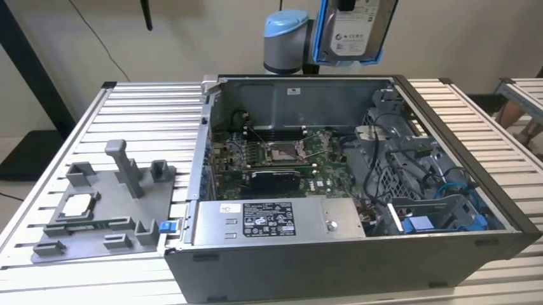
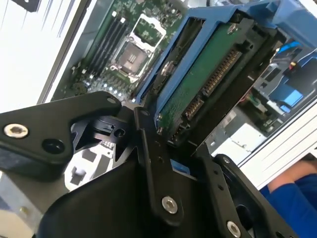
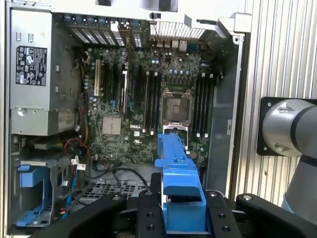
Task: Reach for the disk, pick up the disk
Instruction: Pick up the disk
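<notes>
Slatted tabletop | open computer case | tool clamped on disk, lifted upright above case

No legible print on any label

Exterior view: raised, off the arm, looking down at an angle across the slatted table into the open computer case, mid-distance. First wrist view: straight down from above onto the motherboard. Second wrist view: very close, tilted, past black gripper links. All three share the CPU socket.
</notes>
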`<state>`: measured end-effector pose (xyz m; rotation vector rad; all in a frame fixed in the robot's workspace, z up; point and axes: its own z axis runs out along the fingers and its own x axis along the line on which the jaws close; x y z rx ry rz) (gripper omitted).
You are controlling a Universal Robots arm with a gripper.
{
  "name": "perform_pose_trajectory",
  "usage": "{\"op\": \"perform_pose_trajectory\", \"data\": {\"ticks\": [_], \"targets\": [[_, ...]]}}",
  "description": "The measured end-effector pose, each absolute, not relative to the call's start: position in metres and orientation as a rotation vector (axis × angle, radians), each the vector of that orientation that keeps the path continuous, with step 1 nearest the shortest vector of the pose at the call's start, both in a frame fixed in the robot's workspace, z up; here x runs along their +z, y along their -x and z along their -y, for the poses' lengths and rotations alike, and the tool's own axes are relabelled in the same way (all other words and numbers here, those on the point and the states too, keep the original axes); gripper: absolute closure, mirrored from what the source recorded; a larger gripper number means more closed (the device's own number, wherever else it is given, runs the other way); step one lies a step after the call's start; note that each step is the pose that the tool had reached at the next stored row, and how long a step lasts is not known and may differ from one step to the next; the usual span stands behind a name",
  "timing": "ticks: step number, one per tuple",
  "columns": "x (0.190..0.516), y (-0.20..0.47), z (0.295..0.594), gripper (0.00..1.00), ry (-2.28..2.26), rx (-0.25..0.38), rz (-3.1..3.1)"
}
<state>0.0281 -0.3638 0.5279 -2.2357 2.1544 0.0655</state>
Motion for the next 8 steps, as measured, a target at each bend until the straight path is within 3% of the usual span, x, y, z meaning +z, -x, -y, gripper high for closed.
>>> {"op": "perform_pose_trajectory", "data": {"ticks": [8], "targets": [[0.528, -0.064, 0.364, 1.00, 2.236, 0.066, -2.154]]}}
